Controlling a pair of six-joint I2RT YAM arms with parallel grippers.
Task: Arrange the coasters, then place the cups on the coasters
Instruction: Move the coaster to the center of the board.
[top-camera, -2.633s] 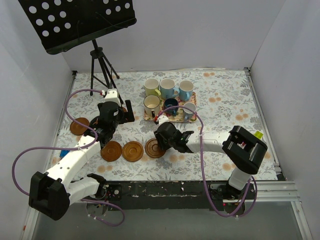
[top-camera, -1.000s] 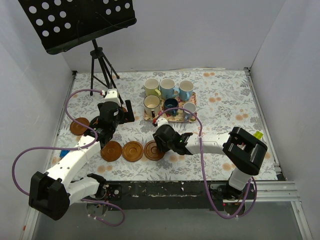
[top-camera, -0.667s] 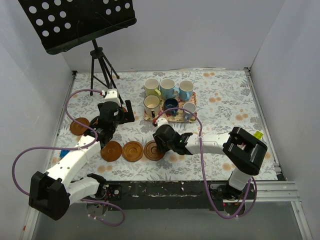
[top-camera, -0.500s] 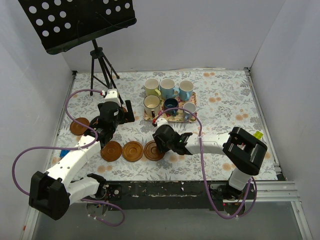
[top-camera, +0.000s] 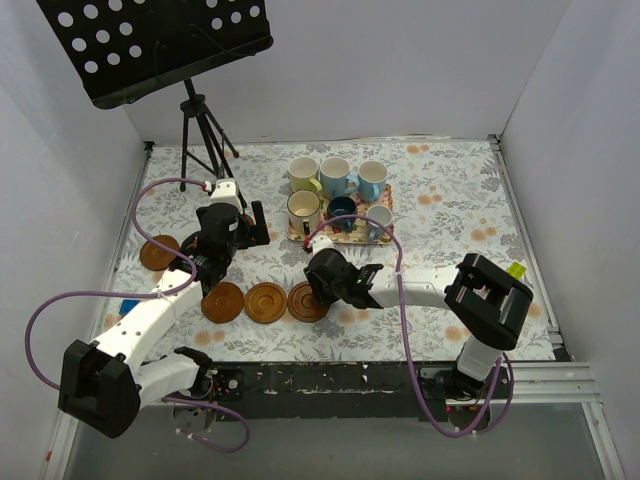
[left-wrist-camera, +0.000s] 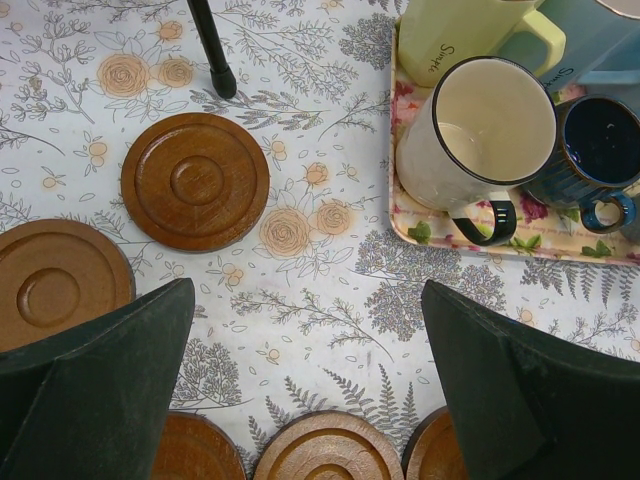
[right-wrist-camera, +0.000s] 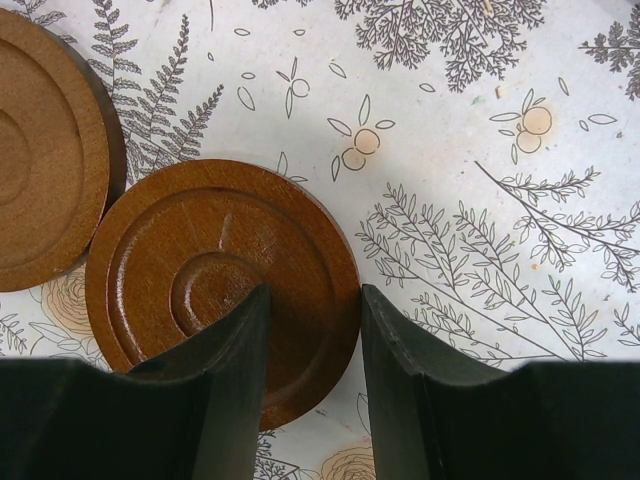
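Three coasters lie in a row near the front: left (top-camera: 222, 302), middle (top-camera: 266, 301) and right (top-camera: 305, 300). My right gripper (top-camera: 313, 290) (right-wrist-camera: 315, 295) is shut on the right coaster (right-wrist-camera: 200, 270); one finger rests at its centre hollow and the other presses its outer rim. Another coaster (top-camera: 158, 252) lies far left. My left gripper (top-camera: 262, 225) (left-wrist-camera: 305, 290) hangs wide open and empty above the cloth, with a further coaster (left-wrist-camera: 195, 180) ahead of it. Six cups stand on the floral tray (top-camera: 355, 239), among them the cream one (top-camera: 304, 210) (left-wrist-camera: 480, 130) and the dark blue one (top-camera: 342, 212).
A black music stand's tripod (top-camera: 200, 130) stands at the back left, one foot (left-wrist-camera: 222, 80) close to the loose coaster. A small blue object (top-camera: 128, 305) lies by the left arm. White walls close in the table on three sides.
Over the earlier frames my right gripper slid the right coaster slightly left toward the row. In the last second nothing visibly moved, and the left arm stayed still.
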